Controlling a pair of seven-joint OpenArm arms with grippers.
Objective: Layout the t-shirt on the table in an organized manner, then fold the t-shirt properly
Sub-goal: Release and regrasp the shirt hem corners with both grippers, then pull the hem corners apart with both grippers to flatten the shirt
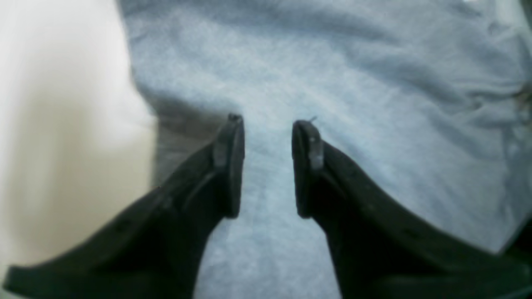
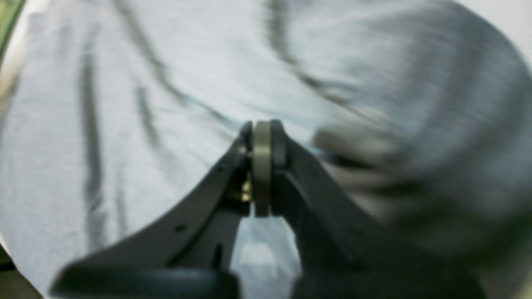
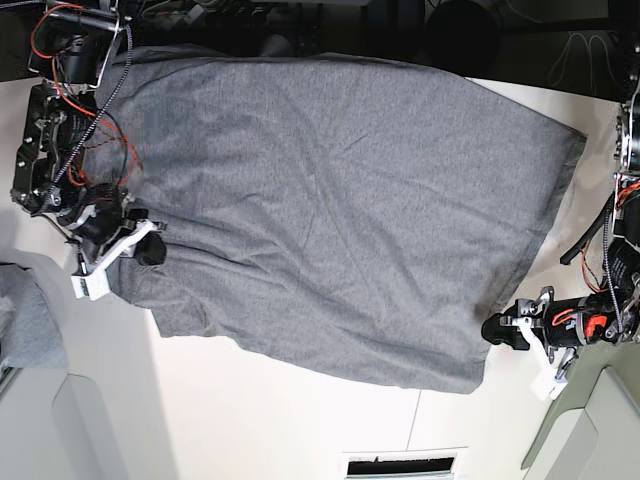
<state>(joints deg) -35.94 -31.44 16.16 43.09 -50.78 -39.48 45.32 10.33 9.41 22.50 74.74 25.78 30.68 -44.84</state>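
My left jaws (image 1: 268, 166) are apart, hovering over the shirt (image 3: 340, 210) near its edge, nothing between them. My right jaws (image 2: 262, 166) are pressed together; from the wrist view I can't tell if they've pinched any cloth. The shirt's spread mostly flat across the white surface (image 3: 290, 420), with one edge lying toward the far side. If I were grabbing now, I'd get both sides pinched at matching corners before pulling, so it stays square.
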